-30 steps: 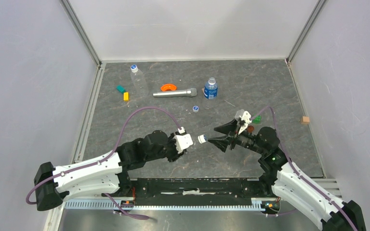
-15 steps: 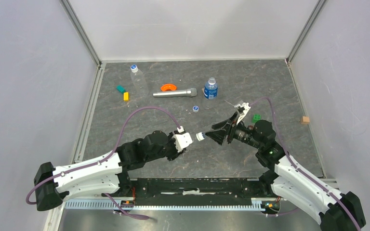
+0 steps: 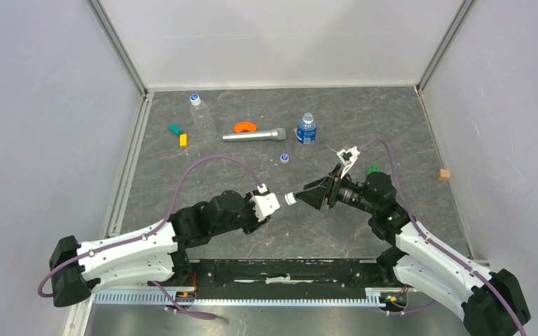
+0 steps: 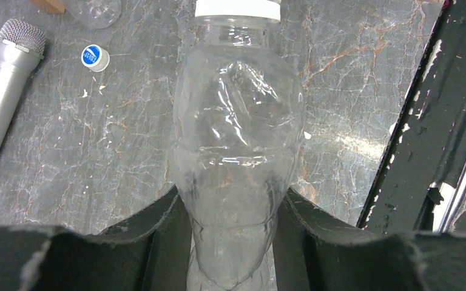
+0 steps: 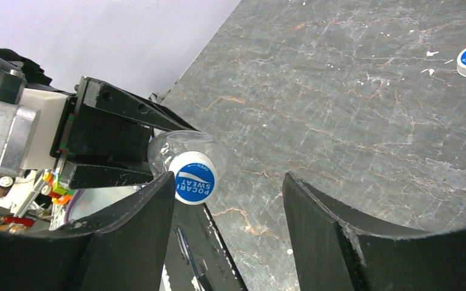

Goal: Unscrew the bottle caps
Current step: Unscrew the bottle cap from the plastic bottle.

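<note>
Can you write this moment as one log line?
left jaws: shut on clear bottle | right jaws: open just short of its cap | cap: still screwed on, not yet gripped

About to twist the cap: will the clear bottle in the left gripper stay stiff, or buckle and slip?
Probably soft: the clear bottle looks thin-walled and dented where the left gripper clamps it, so it may buckle. Likely light: it appears empty. Its smooth plastic could spin in the grip when the cap turns.

Pale grey panel walls (image 3: pixel 280 38) are enclosing a dark grey marbled tabletop (image 3: pixel 252 105) on three sides. Silver aluminium corner posts (image 3: pixel 120 49) are rising at the back corners, and soft, even light is falling throughout.
</note>
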`<state>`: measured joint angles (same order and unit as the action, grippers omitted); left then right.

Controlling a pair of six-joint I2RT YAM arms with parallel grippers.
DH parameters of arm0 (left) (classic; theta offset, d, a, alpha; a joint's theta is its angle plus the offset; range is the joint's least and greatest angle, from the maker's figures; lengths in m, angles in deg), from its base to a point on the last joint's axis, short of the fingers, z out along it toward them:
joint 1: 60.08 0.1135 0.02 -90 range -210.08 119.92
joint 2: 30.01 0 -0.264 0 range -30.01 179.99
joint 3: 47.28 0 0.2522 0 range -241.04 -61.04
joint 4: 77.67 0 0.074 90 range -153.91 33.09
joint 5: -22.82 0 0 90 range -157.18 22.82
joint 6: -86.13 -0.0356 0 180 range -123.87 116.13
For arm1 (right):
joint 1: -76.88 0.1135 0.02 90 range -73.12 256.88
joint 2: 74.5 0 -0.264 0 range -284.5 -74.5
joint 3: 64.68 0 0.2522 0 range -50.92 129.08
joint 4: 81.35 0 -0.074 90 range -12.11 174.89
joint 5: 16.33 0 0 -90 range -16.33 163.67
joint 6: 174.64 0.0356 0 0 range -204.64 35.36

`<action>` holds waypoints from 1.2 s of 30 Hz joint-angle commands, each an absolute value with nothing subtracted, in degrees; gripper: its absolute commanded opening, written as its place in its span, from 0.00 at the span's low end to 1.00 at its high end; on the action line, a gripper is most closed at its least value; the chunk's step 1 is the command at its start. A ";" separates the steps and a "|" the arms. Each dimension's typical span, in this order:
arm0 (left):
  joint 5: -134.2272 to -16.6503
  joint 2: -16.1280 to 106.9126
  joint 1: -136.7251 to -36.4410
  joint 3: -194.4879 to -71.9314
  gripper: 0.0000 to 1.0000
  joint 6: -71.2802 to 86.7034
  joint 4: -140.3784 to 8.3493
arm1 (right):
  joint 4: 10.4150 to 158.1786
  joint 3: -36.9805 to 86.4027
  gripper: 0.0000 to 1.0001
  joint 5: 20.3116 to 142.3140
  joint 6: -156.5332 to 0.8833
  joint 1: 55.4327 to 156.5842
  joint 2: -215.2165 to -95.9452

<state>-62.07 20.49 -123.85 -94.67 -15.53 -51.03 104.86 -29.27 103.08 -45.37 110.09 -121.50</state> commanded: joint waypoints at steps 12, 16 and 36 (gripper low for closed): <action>-62.81 18.50 -124.11 -93.51 0.08 -15.69 -52.89 | 111.16 -27.81 0.70 104.50 -37.85 109.92 -122.86; -63.14 18.67 -124.15 -93.69 0.08 -15.69 -52.90 | 115.14 -29.28 0.70 105.53 -35.00 109.93 -123.18; -63.64 18.75 -124.12 -93.75 0.08 -14.79 -53.89 | 121.42 -27.51 0.39 119.39 -36.90 111.92 -131.09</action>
<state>-62.82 19.33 -123.85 -93.60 -15.53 -50.79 116.27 -29.27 116.28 -36.08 111.01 -130.92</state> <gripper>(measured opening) 0.496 0.484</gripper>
